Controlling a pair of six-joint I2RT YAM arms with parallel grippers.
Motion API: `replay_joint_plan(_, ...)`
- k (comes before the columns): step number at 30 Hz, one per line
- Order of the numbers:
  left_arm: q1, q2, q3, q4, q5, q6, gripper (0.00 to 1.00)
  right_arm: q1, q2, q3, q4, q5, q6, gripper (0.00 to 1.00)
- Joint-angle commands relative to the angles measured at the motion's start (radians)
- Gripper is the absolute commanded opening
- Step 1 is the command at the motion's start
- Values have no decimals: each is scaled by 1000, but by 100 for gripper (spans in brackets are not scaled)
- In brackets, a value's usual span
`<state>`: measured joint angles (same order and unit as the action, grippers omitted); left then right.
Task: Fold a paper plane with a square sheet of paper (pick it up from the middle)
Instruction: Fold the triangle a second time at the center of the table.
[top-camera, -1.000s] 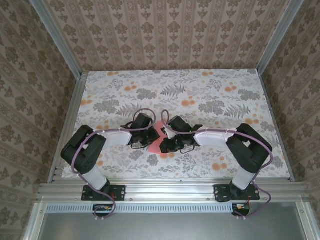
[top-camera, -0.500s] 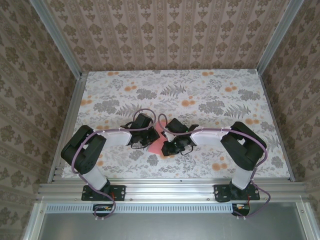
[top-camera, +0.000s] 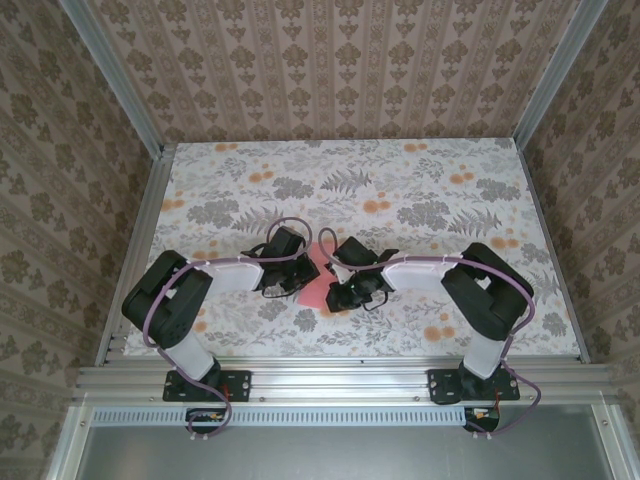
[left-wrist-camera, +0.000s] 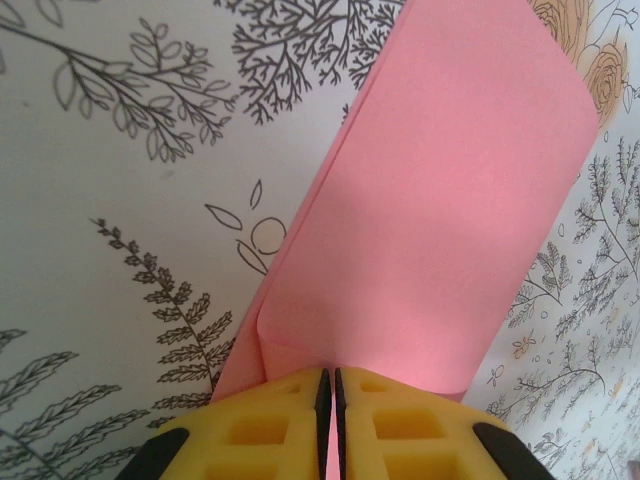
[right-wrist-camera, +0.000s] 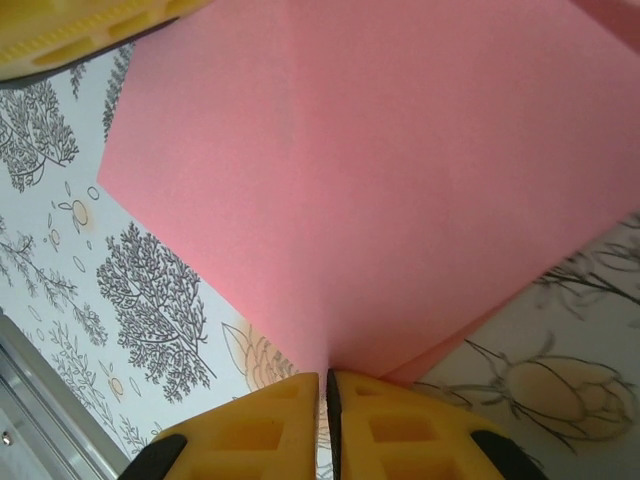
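Thin salmon-pink paper sheet, doubled over, midway between the left and right edges of the floral-print desk, nearer its near edge. Left pincer and right pincer each clench a paper margin. Even pinches would probably align the layers for creasing.

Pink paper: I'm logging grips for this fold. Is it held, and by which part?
Both hold the pink paper: the left pincer is shut on the left edge of its folded layers, the right pincer on a near corner.
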<state>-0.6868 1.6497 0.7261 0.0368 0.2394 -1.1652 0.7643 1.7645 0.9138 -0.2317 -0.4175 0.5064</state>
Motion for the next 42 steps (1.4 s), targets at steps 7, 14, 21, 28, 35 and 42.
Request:
replay_joint_plan(7, 0, 18, -14, -82, -26, 29, 14, -27, -28, 59, 38, -131, 61, 14)
replay_joint_plan(14, -1, 24, -4, -78, -22, 30, 14, -27, 45, 59, -3, -65, 43, 15)
replay_joint_plan(21, 1, 27, -8, -86, -26, 30, 14, -39, 61, 30, -97, 43, -18, 15)
replay_joint_plan(28, 3, 27, -21, -90, -31, 25, 13, -45, 3, 36, -102, -48, 0, 17)
replay_joint_plan(35, 3, 21, -19, -90, -25, 27, 13, -44, -35, 56, -55, -152, 38, 17)
replay_joint_plan(42, 2, 22, -15, -91, -25, 30, 13, -44, 76, 63, -56, -106, 42, 19)
